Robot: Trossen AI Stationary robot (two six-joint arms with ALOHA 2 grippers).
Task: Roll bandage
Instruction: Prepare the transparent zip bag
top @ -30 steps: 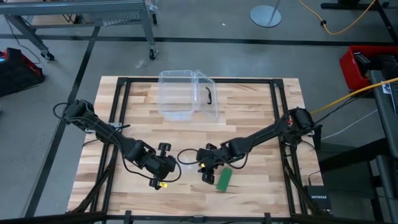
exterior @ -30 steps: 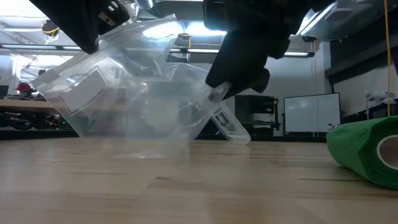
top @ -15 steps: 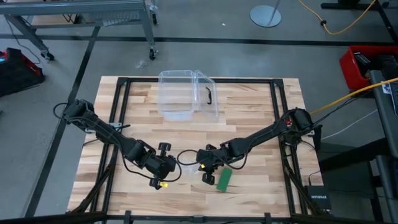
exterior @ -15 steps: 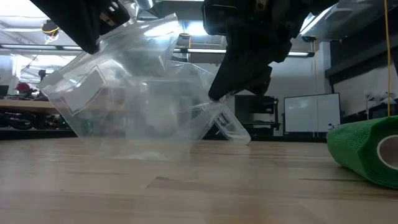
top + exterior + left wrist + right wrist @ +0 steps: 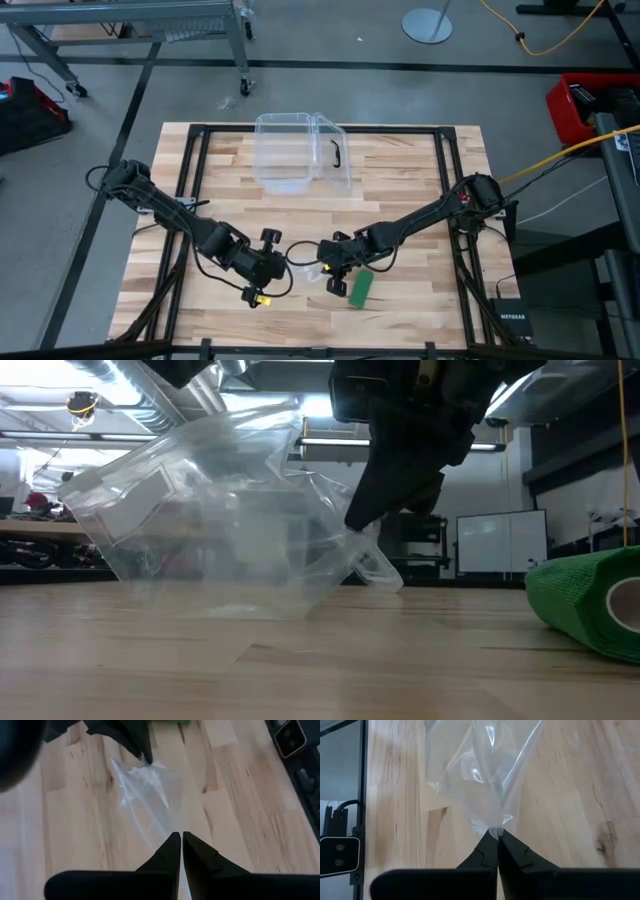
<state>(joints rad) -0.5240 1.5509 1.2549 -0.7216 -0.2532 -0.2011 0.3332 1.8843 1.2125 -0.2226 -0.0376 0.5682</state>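
The clear plastic wrapper (image 5: 220, 510) is nearly invisible from above and shows clearly only in the low and wrist views, where it hangs from the right gripper above the table (image 5: 420, 190). The left gripper (image 5: 177, 842) is shut but empty, raised clear of the wrapper, and the right gripper (image 5: 496, 836) is pinched tight on one edge of it. The bandage (image 5: 361, 288), a green roll cut off at the low view's edge, lies on the table just beside the right gripper toward the near edge, with bare wood around it and a clear plastic box (image 5: 300, 150) well apart at the far side.
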